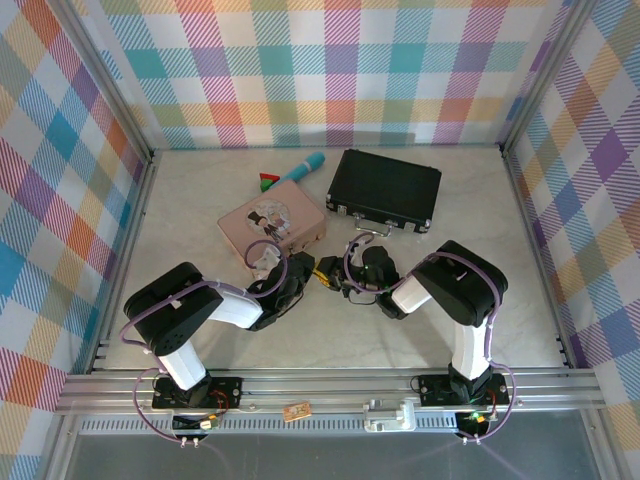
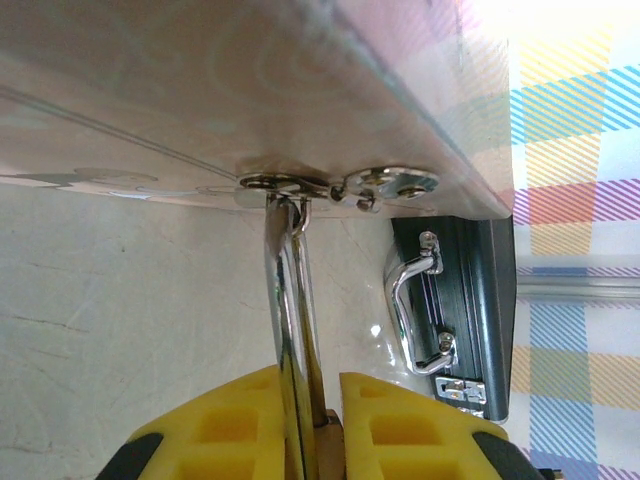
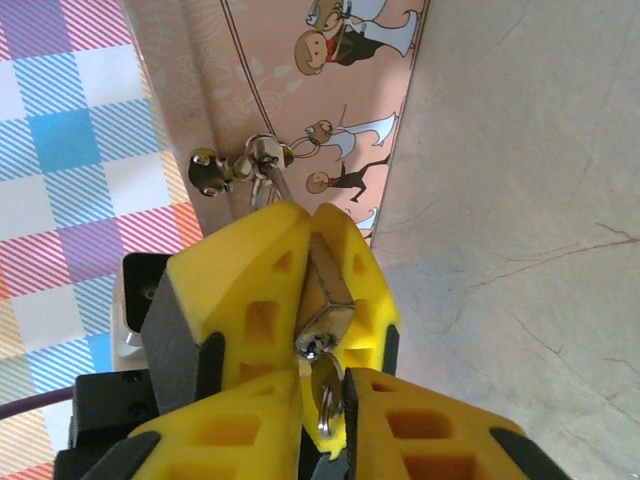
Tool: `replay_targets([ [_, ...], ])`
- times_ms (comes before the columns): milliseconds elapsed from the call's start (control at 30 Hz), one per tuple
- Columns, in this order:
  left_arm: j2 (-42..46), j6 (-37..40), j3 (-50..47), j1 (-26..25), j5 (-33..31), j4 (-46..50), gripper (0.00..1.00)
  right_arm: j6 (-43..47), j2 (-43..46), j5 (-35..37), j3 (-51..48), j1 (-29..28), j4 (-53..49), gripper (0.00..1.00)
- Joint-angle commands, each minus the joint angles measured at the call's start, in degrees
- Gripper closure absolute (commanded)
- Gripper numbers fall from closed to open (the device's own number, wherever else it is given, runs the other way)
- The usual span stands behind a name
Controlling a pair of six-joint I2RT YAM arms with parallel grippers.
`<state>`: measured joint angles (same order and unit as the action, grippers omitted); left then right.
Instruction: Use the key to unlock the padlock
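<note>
The small brass padlock [image 3: 328, 285] hangs by its silver shackle [image 2: 290, 300] from the hasp [image 2: 300, 185] of the pink tin [image 1: 272, 222]. My left gripper [image 2: 312, 378] is shut on the padlock, its yellow pads squeezing the body and the shackle's base. The thin grey key [image 3: 325, 395] sticks out of the keyhole in the padlock's underside. My right gripper [image 3: 327, 380] stands narrowly open around the key. Its right pad touches the key and a dark slit shows at the left pad. In the top view both grippers [image 1: 322, 270] meet just in front of the tin.
A black case [image 1: 385, 188] with a silver handle [image 2: 415, 310] lies behind and to the right of the tin. A teal tool [image 1: 305, 165] and a red-green block [image 1: 268, 181] lie behind the tin. An orange tag [image 1: 295, 411] rests on the front rail.
</note>
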<state>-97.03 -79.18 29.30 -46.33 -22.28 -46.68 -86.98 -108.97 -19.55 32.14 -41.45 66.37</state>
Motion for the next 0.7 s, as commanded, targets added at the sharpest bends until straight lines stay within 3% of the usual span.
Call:
replay_targets([
  [0,-0.65,-1.36,-0.14,0.01,2.50,-5.45,1.00,-0.89,-0.37,0.59,1.30,-1.43,6.06,0.78],
  [67,-1.00,-1.79,-0.62,-0.12,2.78,-6.99,1.00,-1.11,-0.48,1.21,1.75,-1.78,5.99,0.79],
  [333,-0.49,-3.51,-2.62,-0.19,4.60,-9.11,1.00,-1.55,-0.55,3.65,1.77,-2.04,6.16,1.00],
  [467,0.61,-2.06,-3.26,-0.21,5.63,-10.12,1.00,-3.11,0.19,3.71,1.10,-1.46,6.32,1.00],
  [567,0.07,0.05,-3.66,-0.25,6.49,-12.79,1.00,-8.55,1.55,1.85,1.28,-0.60,7.47,1.00],
  [667,-4.03,0.74,-4.63,-0.23,7.93,-21.66,1.00,-21.58,2.18,0.40,2.46,-0.47,12.41,1.00],
])
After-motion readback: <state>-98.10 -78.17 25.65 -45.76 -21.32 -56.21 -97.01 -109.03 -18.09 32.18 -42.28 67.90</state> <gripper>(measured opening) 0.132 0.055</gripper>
